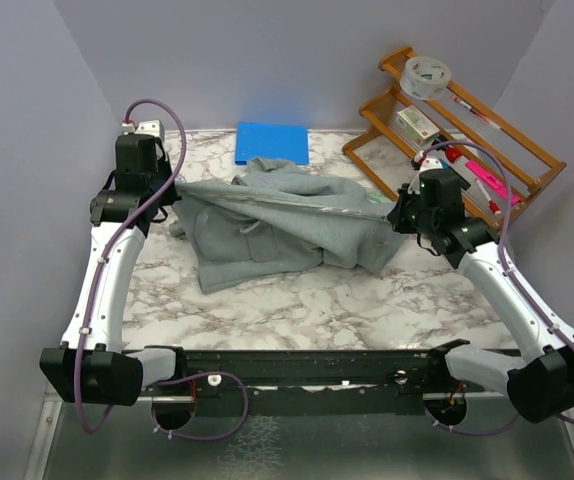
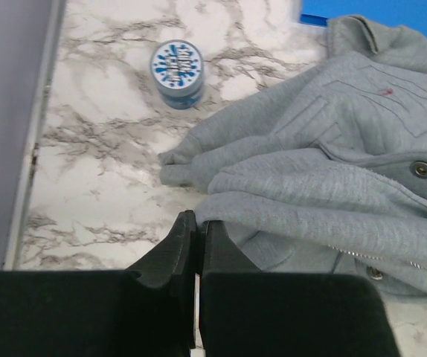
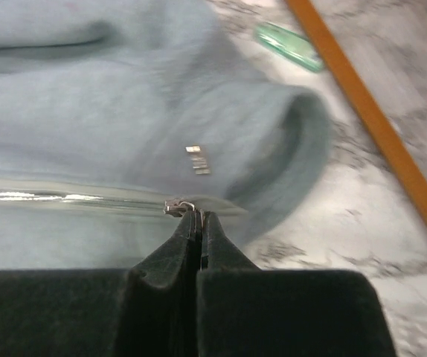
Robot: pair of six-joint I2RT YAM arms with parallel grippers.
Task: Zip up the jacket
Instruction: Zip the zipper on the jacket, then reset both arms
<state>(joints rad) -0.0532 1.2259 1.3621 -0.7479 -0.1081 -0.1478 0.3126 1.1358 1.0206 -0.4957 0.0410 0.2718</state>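
Note:
The light grey fleece jacket (image 1: pixel 267 225) lies crumpled mid-table, its pale zipper line (image 1: pixel 307 203) stretched taut between both arms. My left gripper (image 1: pixel 174 188) is at the jacket's left end. In the left wrist view the left gripper (image 2: pixel 197 222) is shut, pinching the edge of the grey fabric (image 2: pixel 310 193). My right gripper (image 1: pixel 397 214) is at the jacket's right end. Seen from the right wrist, the right gripper (image 3: pixel 199 217) is shut on the small metal zipper pull (image 3: pixel 178 207), at the end of the shiny zipper track (image 3: pixel 65 198).
A flat blue pad (image 1: pixel 272 142) lies behind the jacket. A wooden rack (image 1: pixel 467 130) with a tape roll (image 1: pixel 427 75) and pink marker (image 1: pixel 487 180) stands at the back right. A round blue-and-white tin (image 2: pixel 176 71) sits left of the jacket. A green item (image 3: pixel 288 44) lies by the rack's rail (image 3: pixel 370 111).

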